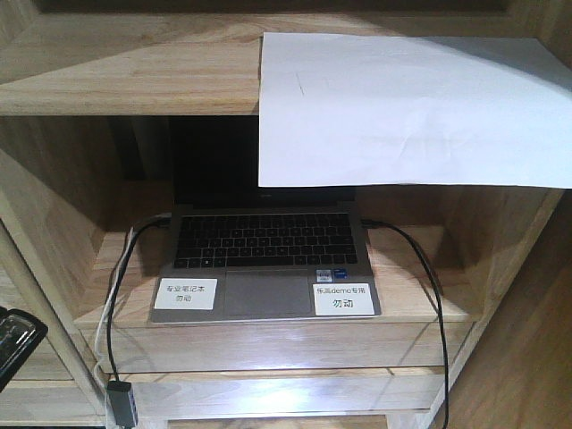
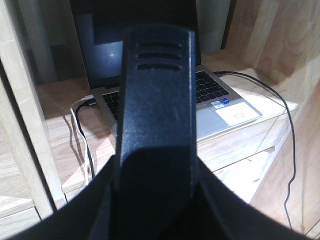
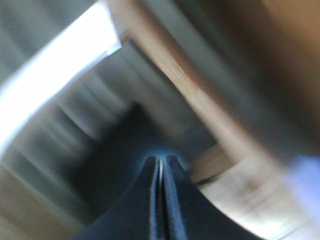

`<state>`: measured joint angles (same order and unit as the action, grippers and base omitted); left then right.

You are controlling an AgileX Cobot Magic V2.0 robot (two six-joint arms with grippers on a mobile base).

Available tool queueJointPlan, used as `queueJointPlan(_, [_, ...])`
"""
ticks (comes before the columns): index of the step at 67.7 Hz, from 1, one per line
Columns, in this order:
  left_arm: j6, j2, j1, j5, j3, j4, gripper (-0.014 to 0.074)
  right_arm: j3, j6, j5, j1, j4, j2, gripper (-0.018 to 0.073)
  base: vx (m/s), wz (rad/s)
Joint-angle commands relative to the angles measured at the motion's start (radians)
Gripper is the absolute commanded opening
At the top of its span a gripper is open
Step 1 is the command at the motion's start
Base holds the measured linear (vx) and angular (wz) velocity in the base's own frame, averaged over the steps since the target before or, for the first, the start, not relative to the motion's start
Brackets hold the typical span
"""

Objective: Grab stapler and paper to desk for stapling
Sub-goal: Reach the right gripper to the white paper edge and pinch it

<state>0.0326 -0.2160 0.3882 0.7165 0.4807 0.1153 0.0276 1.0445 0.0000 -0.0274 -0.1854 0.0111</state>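
The paper (image 1: 411,107) lies at the upper shelf's (image 1: 125,71) right end, overhanging the front edge above the laptop (image 1: 265,268). The right fingers (image 3: 150,192) are pressed together, empty. A black slotted body (image 2: 157,100) hides the left fingers; their state cannot be told.

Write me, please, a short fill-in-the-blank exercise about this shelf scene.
The paper overhangs the front edge of the ___ shelf.
The open laptop bears ___ white labels.
The fingers of the right end effector are pressed ___.
Missing words: upper; two; together.
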Motion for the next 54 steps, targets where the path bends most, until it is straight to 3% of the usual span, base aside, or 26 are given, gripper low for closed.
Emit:
queueJointPlan(1, [-0.010, -0.007, 0.003, -0.118, 0.030, 0.013, -0.0007, 0.003, 0.275, -0.053, -0.003, -0.079, 0.014, -0.0009, 0.00, 0.00])
queueJointPlan(8, [-0.010, -0.007, 0.003, -0.118, 0.030, 0.013, -0.0007, 0.003, 0.386, -0.020, -0.003, -0.125, 0.013, -0.0004, 0.00, 0.00])
queueJointPlan(18, [-0.010, -0.007, 0.003, -0.118, 0.030, 0.013, -0.0007, 0.001, 0.393, -0.099, -0.048, -0.128, -0.035, 0.0057, 0.00, 0.00])
queueJointPlan(29, [-0.010, -0.007, 0.003, -0.118, 0.030, 0.013, -0.0007, 0.001, 0.408, -0.388, -0.125, -0.122, -0.234, 0.0232, 0.00, 0.00])
queueJointPlan(42, [-0.010, -0.007, 0.003, -0.118, 0.030, 0.013, -0.0007, -0.034, 0.393, -0.758, -0.125, -0.128, -0.581, 0.0452, 0.00, 0.00])
queueJointPlan(54, [-0.010, -0.007, 0.003, -0.118, 0.030, 0.013, -0.0007, -0.117, 0.393, -1.001, -0.125, -0.149, -0.835, 0.0501, 0.00, 0.00])
